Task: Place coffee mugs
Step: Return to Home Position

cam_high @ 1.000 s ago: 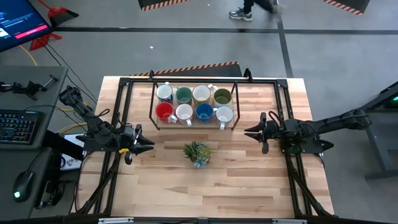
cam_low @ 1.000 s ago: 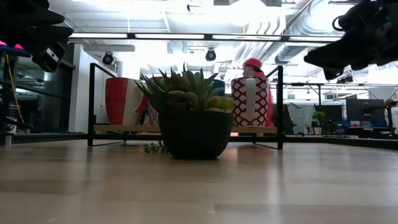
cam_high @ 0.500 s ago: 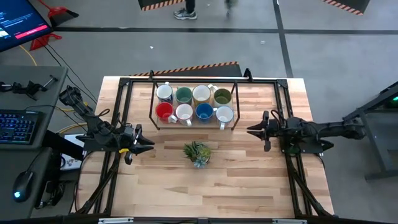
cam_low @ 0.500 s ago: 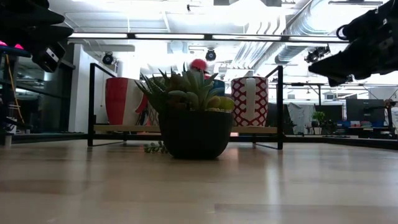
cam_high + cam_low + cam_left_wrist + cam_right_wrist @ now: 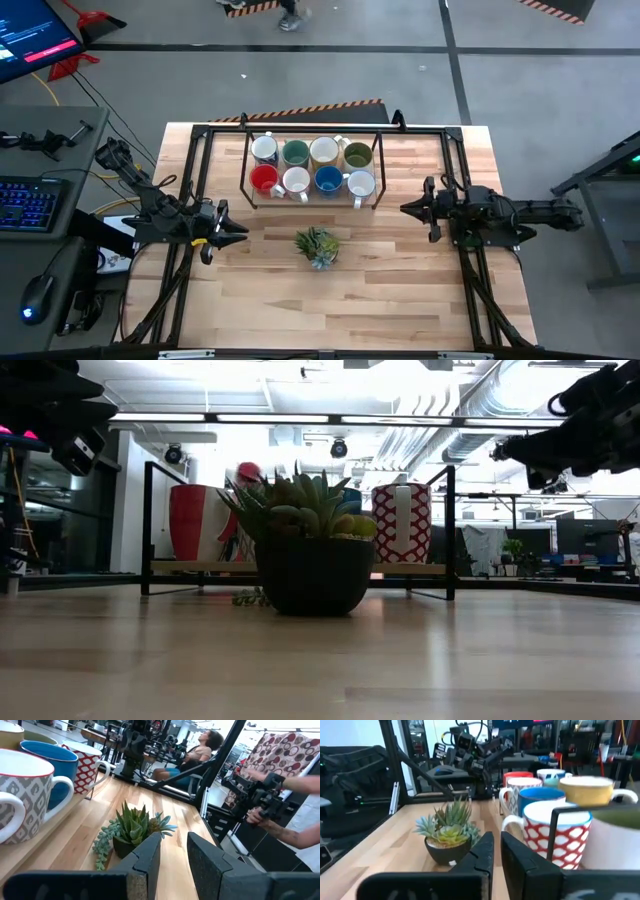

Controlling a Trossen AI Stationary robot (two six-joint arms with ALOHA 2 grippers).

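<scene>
Left wrist view puts the left claw (image 5: 174, 840) nearest, its two fingers (image 5: 147, 862) set narrowly apart with nothing between them. The plant (image 5: 131, 831) sits just ahead of it on the table (image 5: 180, 827). Off to one side of the claw and ahead of it stand a grey-patterned mug (image 5: 27, 787), a blue mug (image 5: 50, 762) and a red-lattice mug (image 5: 86, 760), lined up along the rack. From above, the left claw (image 5: 240, 236) hangs over its own side of the table and points inward. The right claw (image 5: 404, 209) faces it from the opposite side. The right wrist view shows the right claw (image 5: 496, 839) closed to a bare slit and holding nothing. The plant lies between the two claws. Beyond both, toward the far edge, the rack (image 5: 247, 172) holds all eight mugs (image 5: 312, 166) in two rows of four, none left on the bare wood. The placing therefore looks finished, and the step in hand reads as the arms going home. What remains calls for no grasp. Each arm needs only to fold back toward its own base, with the claws kept clear of the rack's posts and of the plant. No brand or label can be read, since the mugs carry only patterns and the monitor text is too small. Farthest off, a person (image 5: 202, 747) sits beyond the table.
</scene>
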